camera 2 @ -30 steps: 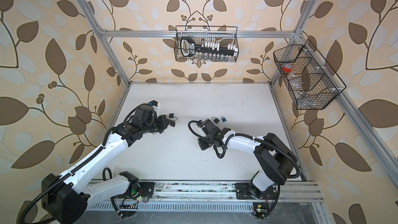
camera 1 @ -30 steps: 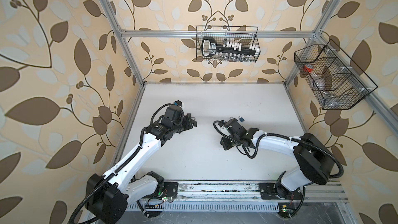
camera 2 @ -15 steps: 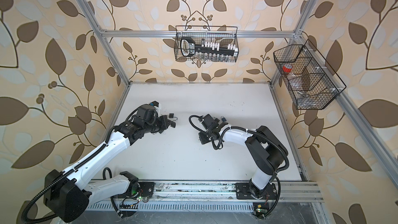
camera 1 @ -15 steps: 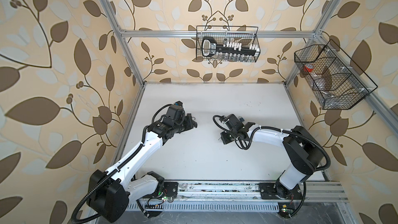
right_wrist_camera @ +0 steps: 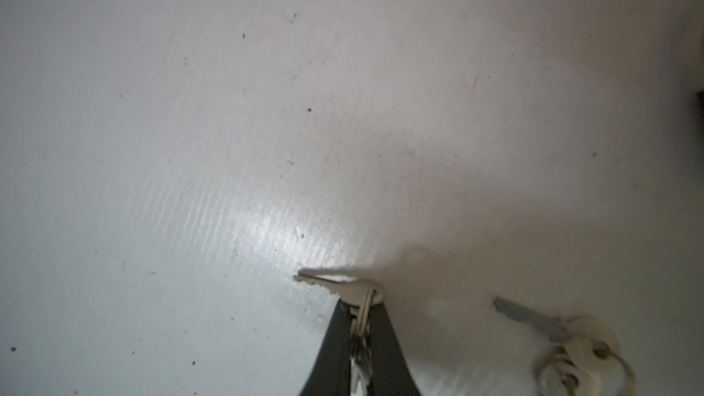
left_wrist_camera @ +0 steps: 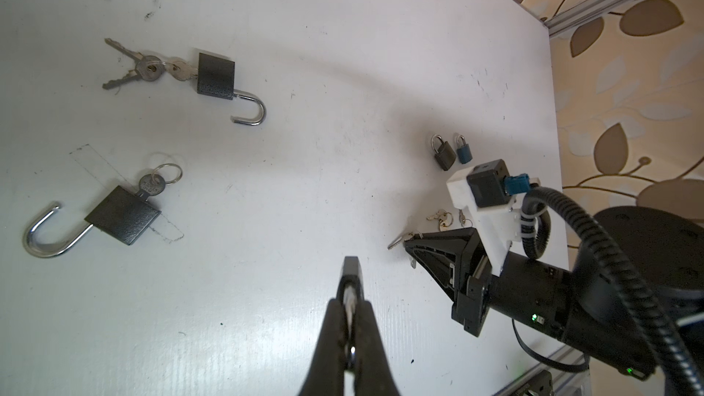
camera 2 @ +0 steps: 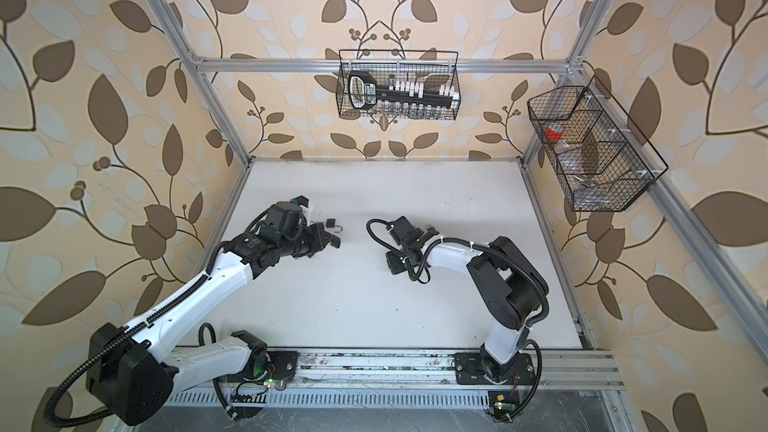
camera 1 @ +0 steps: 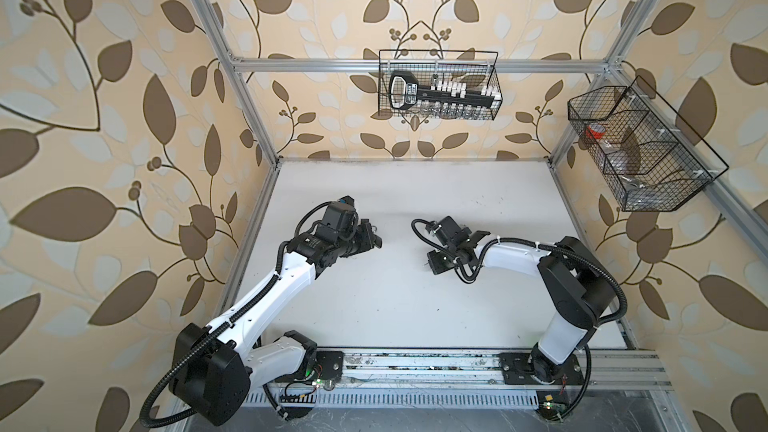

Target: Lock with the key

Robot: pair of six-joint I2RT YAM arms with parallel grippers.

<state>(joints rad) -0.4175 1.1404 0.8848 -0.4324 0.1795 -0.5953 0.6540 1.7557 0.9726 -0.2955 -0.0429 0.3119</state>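
Key pick-up step: right pincer (right_wrist_camera: 361, 303) pinching small silver key (right_wrist_camera: 343, 286), left pincer (left_wrist_camera: 350, 265) gripping a padlock; next likely needs lift, keyhole alignment.

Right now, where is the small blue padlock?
In the left wrist view the blue padlock lies on the table, on the right arm's side, beside a small dark padlock and close to the right arm's wrist camera.

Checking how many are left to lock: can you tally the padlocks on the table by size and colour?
Large black padlocks, shackles open, key inserted: 2
Small dark grey padlock, shackle closed: 1
Small blue padlock, shackle closed: 1
Total: 4
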